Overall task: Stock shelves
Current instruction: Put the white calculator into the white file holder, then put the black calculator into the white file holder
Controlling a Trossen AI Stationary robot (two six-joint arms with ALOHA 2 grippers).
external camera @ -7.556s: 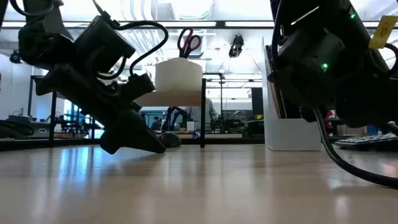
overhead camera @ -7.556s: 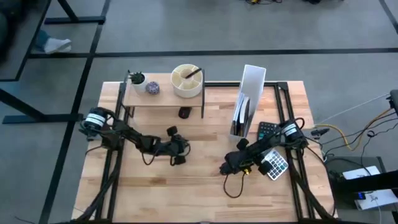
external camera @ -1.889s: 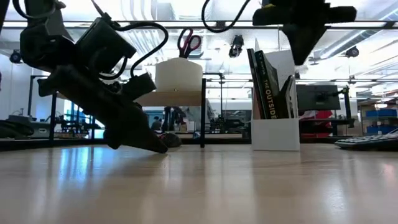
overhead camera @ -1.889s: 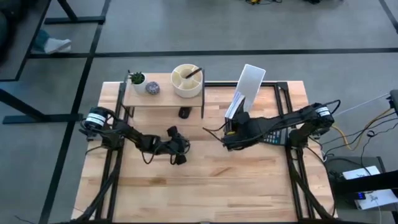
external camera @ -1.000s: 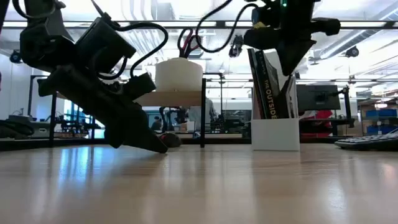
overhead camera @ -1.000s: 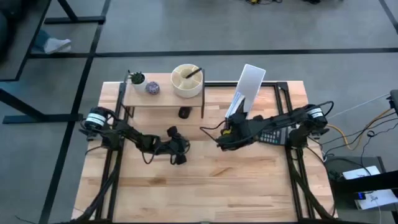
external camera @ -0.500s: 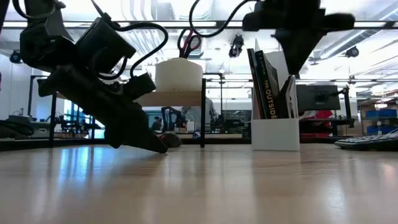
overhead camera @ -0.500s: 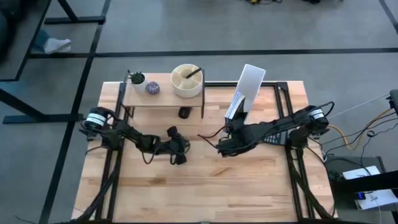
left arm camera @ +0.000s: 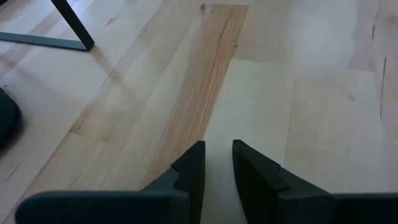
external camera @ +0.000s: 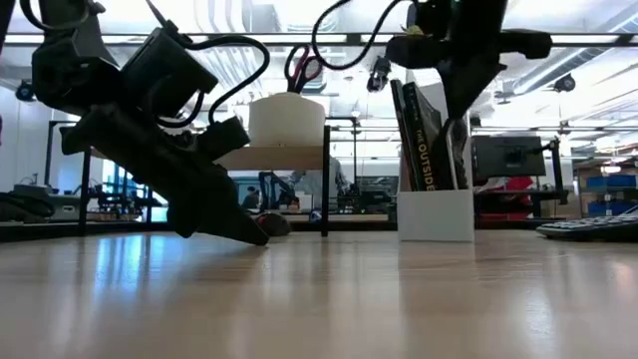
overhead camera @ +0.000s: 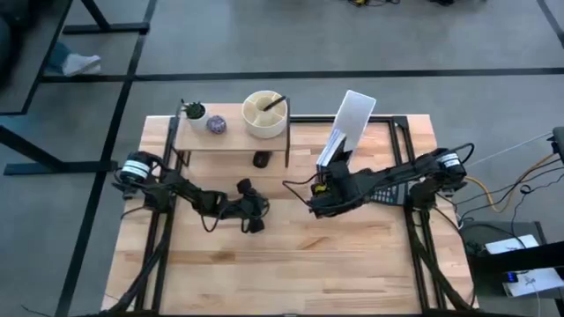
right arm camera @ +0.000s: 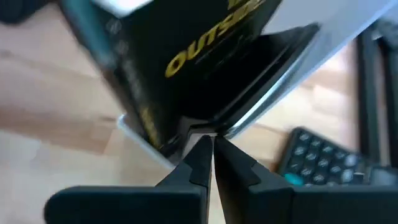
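Right gripper (right arm camera: 208, 144) at the white file holder (external camera: 435, 214); shelves (overhead camera: 233, 139) stand well apart at the table's far left

Right fingers are closed nearly together above the holder's low front edge beside the dark book (right arm camera: 186, 62) lettered "OUTS…"; whether they pinch it cannot be confirmed. Risk: a pull from here may drag or tip the light holder rather than free a book. Left gripper (left arm camera: 217, 163) rests on the tabletop (overhead camera: 291, 264) near the shelves, fingers slightly parted, empty
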